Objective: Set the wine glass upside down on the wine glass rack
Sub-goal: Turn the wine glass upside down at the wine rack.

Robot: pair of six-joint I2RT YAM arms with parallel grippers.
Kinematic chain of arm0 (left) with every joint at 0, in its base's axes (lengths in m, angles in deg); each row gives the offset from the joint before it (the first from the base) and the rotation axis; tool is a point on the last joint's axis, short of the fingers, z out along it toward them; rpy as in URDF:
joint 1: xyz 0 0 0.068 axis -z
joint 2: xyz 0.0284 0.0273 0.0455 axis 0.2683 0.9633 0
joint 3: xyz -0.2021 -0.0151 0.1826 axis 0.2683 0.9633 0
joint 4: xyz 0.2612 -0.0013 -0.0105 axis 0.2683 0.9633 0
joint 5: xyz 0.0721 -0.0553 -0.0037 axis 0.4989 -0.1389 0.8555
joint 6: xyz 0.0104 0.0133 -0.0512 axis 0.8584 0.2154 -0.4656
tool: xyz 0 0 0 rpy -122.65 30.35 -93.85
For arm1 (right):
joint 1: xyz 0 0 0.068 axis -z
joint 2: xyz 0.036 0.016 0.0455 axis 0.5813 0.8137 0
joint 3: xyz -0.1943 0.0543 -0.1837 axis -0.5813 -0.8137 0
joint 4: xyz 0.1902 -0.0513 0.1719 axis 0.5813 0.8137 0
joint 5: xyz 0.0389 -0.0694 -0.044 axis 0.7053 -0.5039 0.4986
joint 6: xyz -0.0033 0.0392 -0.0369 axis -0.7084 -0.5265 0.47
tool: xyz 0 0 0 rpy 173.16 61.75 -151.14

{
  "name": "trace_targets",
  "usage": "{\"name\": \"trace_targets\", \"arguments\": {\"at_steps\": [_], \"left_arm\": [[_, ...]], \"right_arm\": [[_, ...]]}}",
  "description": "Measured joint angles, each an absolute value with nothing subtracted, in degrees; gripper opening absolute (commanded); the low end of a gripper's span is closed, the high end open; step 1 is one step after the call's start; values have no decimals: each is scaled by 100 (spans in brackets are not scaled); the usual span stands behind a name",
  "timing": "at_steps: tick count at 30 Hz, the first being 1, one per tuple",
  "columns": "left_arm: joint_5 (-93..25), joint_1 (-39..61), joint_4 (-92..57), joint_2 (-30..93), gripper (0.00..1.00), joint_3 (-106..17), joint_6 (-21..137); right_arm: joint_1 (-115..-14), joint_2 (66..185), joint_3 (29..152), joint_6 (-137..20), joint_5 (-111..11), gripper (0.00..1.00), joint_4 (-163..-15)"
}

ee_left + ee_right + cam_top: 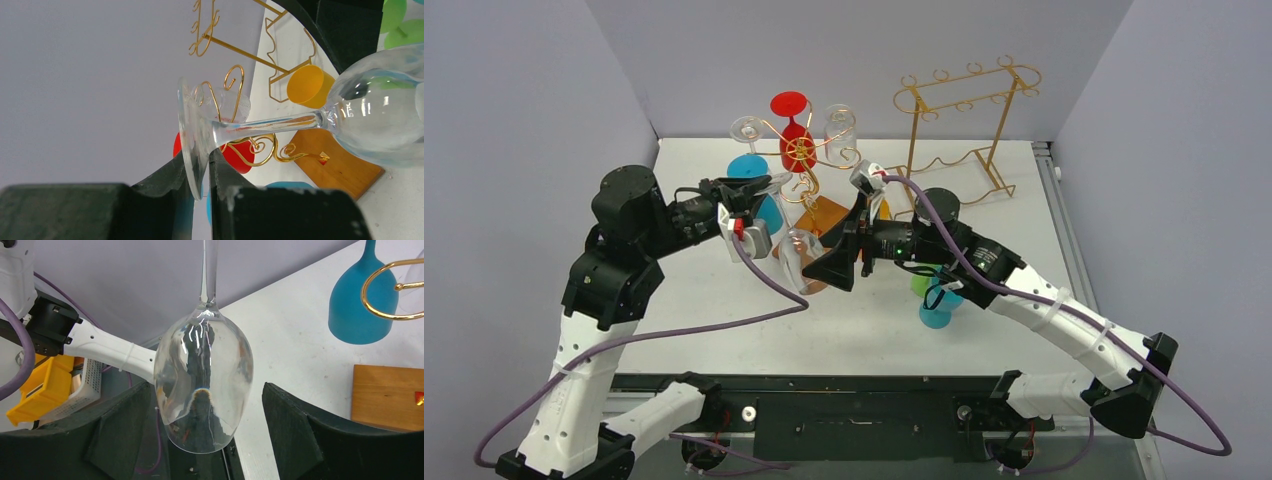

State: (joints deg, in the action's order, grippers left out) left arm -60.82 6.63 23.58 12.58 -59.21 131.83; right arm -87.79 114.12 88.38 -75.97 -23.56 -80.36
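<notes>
pinching a glass by the edge of its foot, with little to spare

my left gripper [200,172] is nearly shut on the thin rim of the foot of the glass [370,115], with only that edge between the pads. the glass hangs in the air just in front of the rack [802,152], bowl end lowest as best i can tell, and on none of its arms. my right gripper [207,412] stands wide, one finger on each side of the bowl, touching neither as far as i can see.

the worst risk, i judge, is the foot. it is smooth and held at one edge, so the bowl's weight could twist it out when i move. if the right closes hard or off centre, it could knock or crack the bowl. farther out, the red glass [796,140] and a teal glass [749,167] crowd the rack's curls. a swing could clip them, or the foot could miss its curl and never seat.
</notes>
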Motion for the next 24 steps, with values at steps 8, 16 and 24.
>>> {"name": "trace_targets", "arguments": {"at_steps": [8,16,24], "left_arm": [[-6095,663,1965,1155,0,-5707,13207],[-6138,677,1812,1064,0,-5705,13294],[-6215,805,1768,1033,5,-5552,13500]], "right_arm": [[-8891,11552,8565,-7768,-2251,77,-8499],[-8956,11659,8300,-7877,-2111,76,-8930],[-8963,11687,8300,-7774,-2083,50,-8969]]}}
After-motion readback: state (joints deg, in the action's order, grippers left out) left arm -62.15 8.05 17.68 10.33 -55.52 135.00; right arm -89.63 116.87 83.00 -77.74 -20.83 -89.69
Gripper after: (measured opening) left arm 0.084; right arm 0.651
